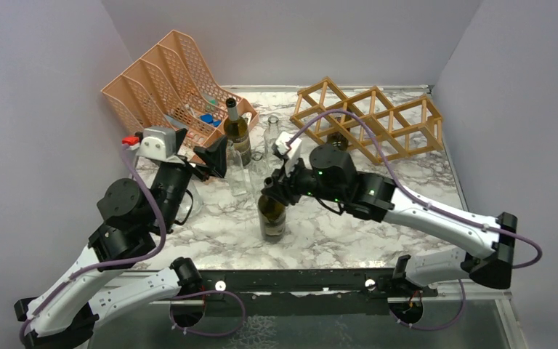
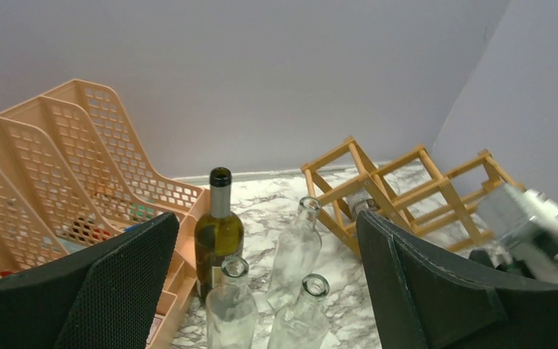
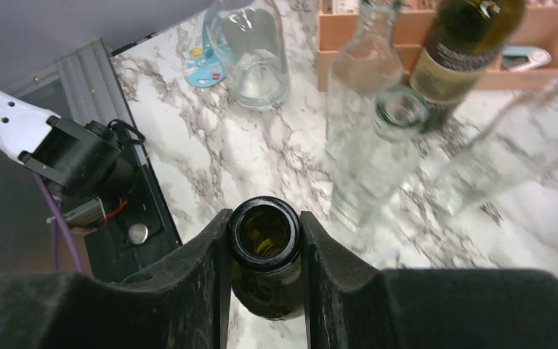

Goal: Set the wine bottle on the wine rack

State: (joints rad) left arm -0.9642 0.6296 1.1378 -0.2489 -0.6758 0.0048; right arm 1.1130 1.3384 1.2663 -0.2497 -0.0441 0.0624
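The right hand [image 3: 264,231] grips the wine bottle [image 1: 272,218] by its neck near the bench's front edge, likely to carry it to the wine rack [image 1: 367,120]; the left hand [image 1: 214,156] hangs released.

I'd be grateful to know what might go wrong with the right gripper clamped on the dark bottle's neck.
1. The right gripper holds the dark bottle only at its smooth neck, so it may slip or swing when lifted.
2. The clear bottles stand close by; a swinging base on the way to the wine rack might topple them.
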